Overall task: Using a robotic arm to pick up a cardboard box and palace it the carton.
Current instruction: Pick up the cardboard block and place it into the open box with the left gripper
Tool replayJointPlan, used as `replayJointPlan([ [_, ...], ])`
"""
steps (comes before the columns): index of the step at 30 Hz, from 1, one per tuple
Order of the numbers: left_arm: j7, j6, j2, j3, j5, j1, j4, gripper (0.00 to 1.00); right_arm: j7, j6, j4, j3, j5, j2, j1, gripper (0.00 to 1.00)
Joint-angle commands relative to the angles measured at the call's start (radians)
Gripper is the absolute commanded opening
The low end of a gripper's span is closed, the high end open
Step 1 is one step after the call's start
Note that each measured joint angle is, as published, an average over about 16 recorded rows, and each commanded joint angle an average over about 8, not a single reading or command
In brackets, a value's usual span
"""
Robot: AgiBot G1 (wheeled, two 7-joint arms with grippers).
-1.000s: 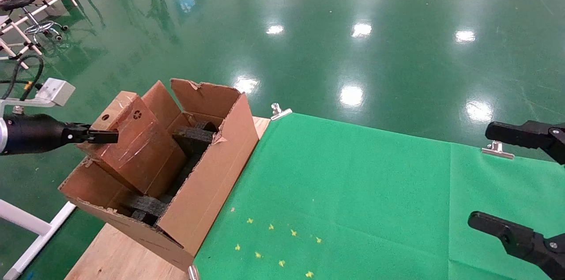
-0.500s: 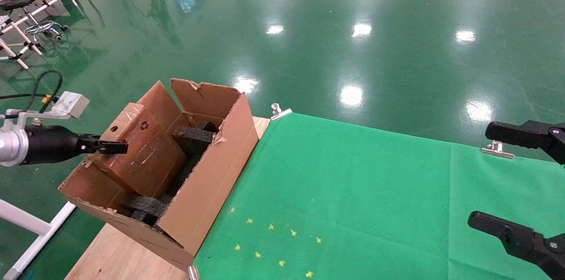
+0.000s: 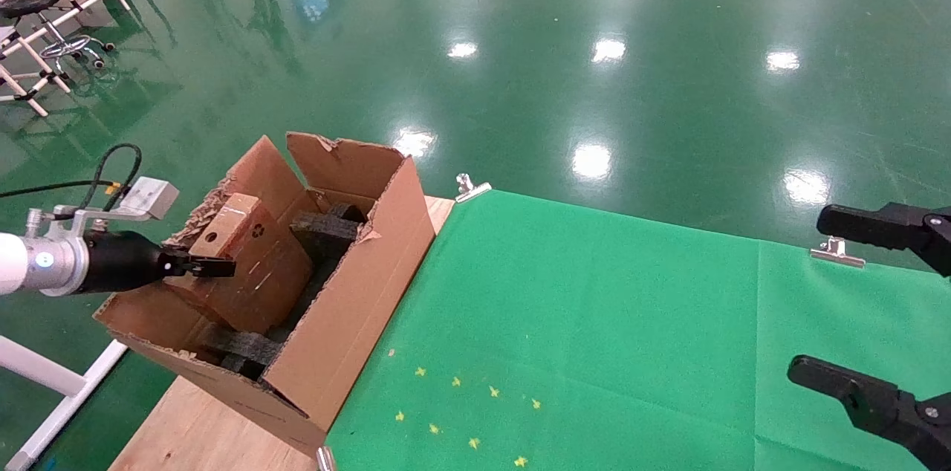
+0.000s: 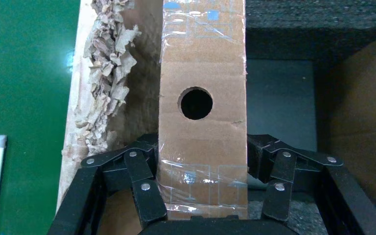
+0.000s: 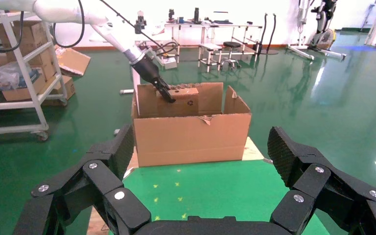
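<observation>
The robotic arm (image 3: 44, 263), white and silver with a black wrist, reaches in from the left. Its left gripper (image 3: 212, 268) is shut on the end of the cardboard box (image 3: 249, 263). This small brown taped box has a round hole and sits tilted, partly lowered into the carton (image 3: 356, 293). In the left wrist view both fingers press the box (image 4: 203, 137) from either side, beside a ragged flap (image 4: 103, 88). Black foam inserts (image 3: 327, 229) lie around the box. My right gripper (image 3: 806, 293) hangs open and empty at the far right, over the cloth.
The carton stands on the wooden tabletop (image 3: 193, 434) beside a green cloth (image 3: 594, 322) held by metal clips (image 3: 472, 189). Small yellow marks (image 3: 461, 411) dot the cloth. A white pole (image 3: 44, 374) stands left of the table; a stool (image 3: 37, 10) is far off.
The left gripper has carried the cardboard box down, deeper between the carton's walls. The right arm has not moved.
</observation>
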Motion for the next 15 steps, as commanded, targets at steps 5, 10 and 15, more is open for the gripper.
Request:
replayJointPlan([
  [5,-0.019,-0.078,0.024,-0.005,-0.007,0.042,0.001,0.0,0.0,0.0,0.0,0.0,0.0,0.0,0.0,1.0],
  [10,-0.033,-0.159,0.049,-0.011,-0.017,0.076,-0.001,0.0,0.0,0.0,0.0,0.0,0.0,0.0,0.0,1.0],
  [15,-0.044,-0.194,0.069,-0.018,-0.027,0.101,-0.005,0.0,0.0,0.0,0.0,0.0,0.0,0.0,0.0,1.0],
])
